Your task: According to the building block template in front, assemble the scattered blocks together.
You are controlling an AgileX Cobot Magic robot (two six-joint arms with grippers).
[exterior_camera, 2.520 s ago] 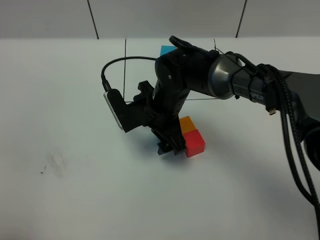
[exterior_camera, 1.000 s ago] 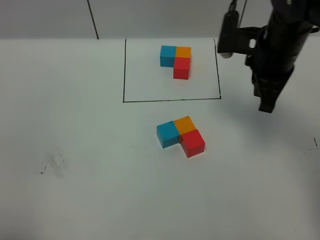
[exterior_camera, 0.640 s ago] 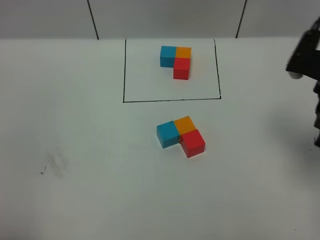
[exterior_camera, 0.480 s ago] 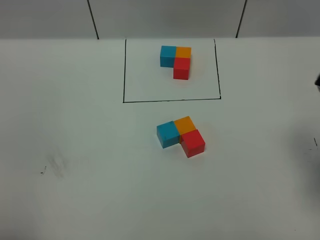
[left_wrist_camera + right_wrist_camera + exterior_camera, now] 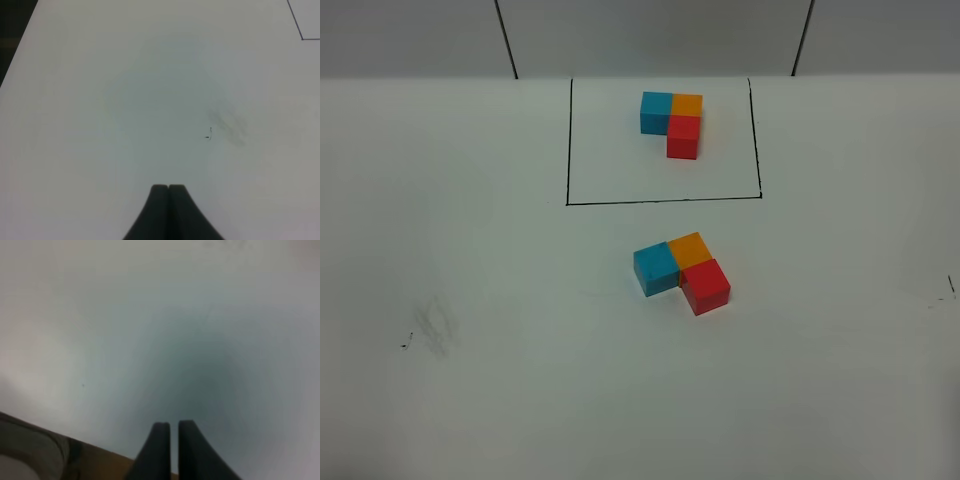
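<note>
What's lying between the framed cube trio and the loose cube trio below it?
Only bare white table and the frame's black bottom line lie between the template and the assembled blocks, seen from the high camera.

From the high exterior camera we look steeply down on the white table (image 5: 470,400), with the framed building block template (image 5: 672,122) at the far side and the assembled blocks (image 5: 680,270) mid-field. From the left wrist camera we look past the closed left gripper (image 5: 168,188) at nearby tabletop, sharing the grey smudge (image 5: 227,125) and a frame corner (image 5: 302,38) with the high view. From the right wrist camera we face blurred tabletop at its edge, behind the right gripper (image 5: 170,426).
</note>
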